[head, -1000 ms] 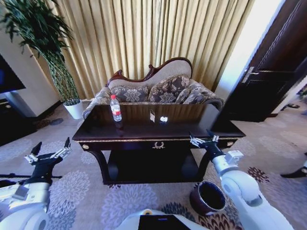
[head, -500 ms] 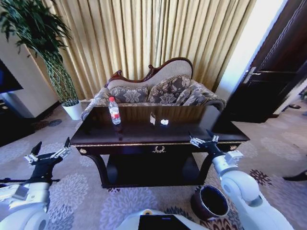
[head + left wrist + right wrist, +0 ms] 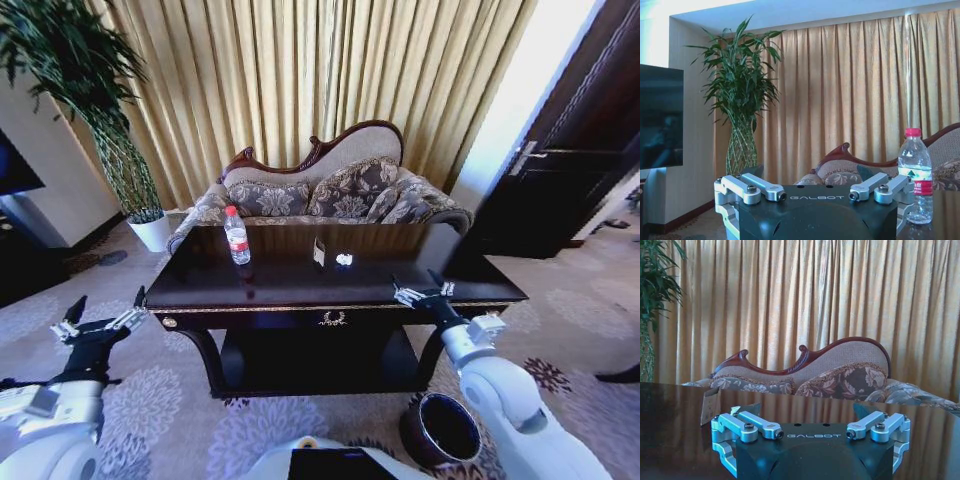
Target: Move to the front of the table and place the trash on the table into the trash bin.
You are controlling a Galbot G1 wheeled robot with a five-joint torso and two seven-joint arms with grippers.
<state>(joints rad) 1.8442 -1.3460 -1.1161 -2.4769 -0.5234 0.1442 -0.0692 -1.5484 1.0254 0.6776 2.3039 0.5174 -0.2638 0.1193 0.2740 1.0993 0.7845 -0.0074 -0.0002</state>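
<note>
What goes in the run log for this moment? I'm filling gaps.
phase: facing table | bottle upright on top | left gripper open, off table | right gripper open, at front edge | trash bin on floor

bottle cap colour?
Bottle cap looks red-pink, clearest in the left wrist view.

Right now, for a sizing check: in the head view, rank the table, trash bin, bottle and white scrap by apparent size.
1. table
2. trash bin, though it sits nearer the camera, which inflates it
3. bottle
4. white scrap
</note>
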